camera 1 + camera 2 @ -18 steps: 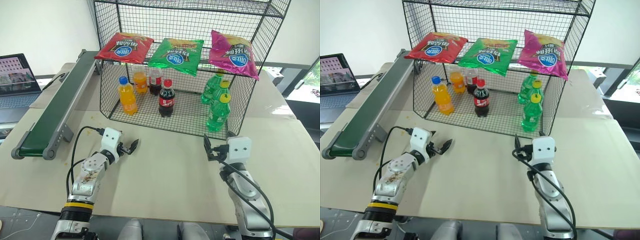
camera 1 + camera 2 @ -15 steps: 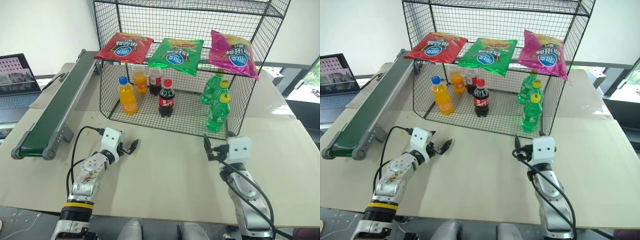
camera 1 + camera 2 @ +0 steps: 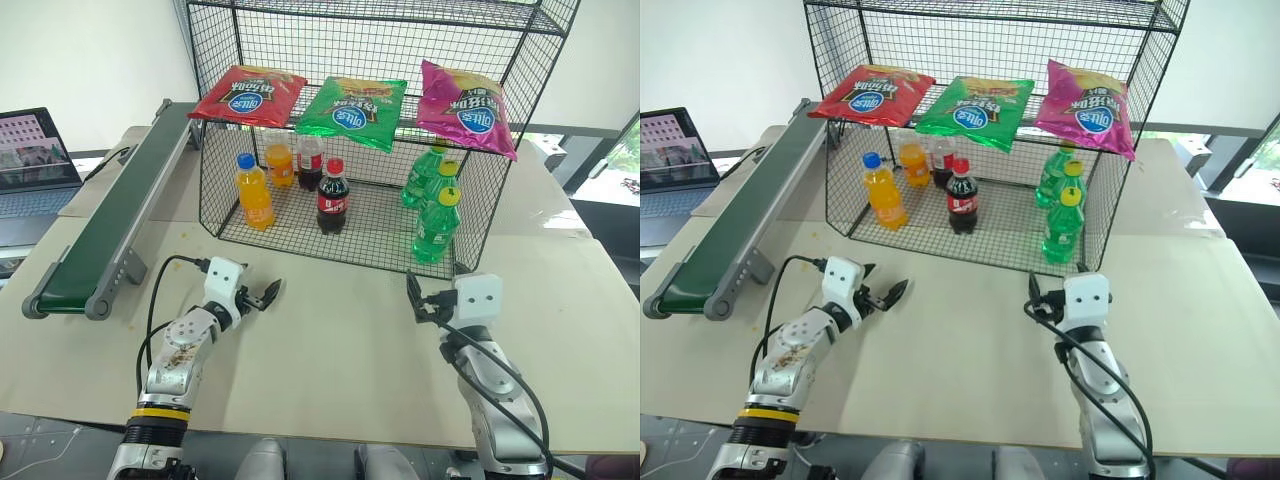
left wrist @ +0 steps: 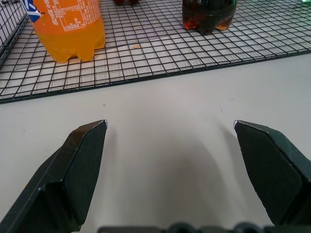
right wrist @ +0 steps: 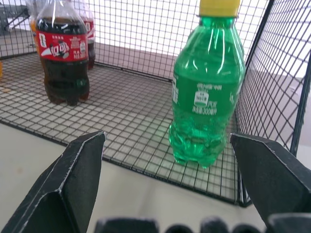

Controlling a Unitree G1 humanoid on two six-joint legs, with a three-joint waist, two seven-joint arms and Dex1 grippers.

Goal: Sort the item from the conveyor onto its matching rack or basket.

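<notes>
The item, a shiny green snack bag, lies on the upper mesh shelf of the black wire rack, between a red bag and a pink bag. The dark green conveyor runs along the table's left side and carries nothing. My left gripper hovers open and empty over the table in front of the rack's left half. To the right, my right gripper is also open and empty, just short of the rack's front right corner.
Inside the rack's lower level stand orange bottles, cola bottles and green bottles. A laptop sits at the far left beyond the conveyor. Bare table lies between my two grippers.
</notes>
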